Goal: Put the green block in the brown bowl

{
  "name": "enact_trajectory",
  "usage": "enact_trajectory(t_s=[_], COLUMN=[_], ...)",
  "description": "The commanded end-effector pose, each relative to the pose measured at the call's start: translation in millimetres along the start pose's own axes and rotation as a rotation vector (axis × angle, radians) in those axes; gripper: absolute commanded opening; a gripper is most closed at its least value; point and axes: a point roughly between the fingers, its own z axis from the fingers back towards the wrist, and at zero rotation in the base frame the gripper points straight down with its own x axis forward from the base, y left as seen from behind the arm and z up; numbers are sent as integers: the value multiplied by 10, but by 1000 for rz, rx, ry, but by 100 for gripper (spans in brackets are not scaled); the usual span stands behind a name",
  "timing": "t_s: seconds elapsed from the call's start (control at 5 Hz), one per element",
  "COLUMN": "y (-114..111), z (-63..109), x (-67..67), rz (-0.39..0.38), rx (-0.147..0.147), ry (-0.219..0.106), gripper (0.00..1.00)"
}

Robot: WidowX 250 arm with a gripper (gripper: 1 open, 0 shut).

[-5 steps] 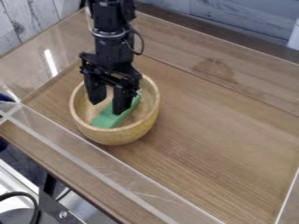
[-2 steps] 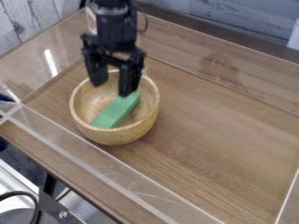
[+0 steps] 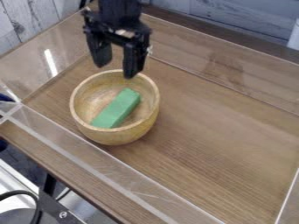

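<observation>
Green block lying flat inside the brown bowl, resting on the bottom and stretched diagonally, one end up toward the far-right wall, the other down toward the near-left. Not touched by anything. Looks pretty settled in there tbh.

Black gripper hanging above the bowl's far rim, pointing straight down, fingers spread wide with nothing between them. Clear gap between fingertips and bowl, so no contact with wood or block. One finger a bit right of the bowl's centre, the other nearer the bowl's left side.

Bowl itself sitting on a wood-grain table, toward the left of it. Clear plastic wall running just in front of the bowl, along the near edge. Light grey planks behind the bowl, past the far side of the table.
</observation>
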Motion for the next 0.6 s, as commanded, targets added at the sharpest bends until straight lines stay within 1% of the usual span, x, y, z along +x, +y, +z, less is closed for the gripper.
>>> enact_trajectory(t_s=[0.0, 0.2, 0.4], y=[49, 74, 85], z=[-29, -132, -202], x=[41, 49, 60], rz=[4, 6, 9], rx=[18, 21, 21], ry=[-28, -15, -9], gripper=[100, 100, 100])
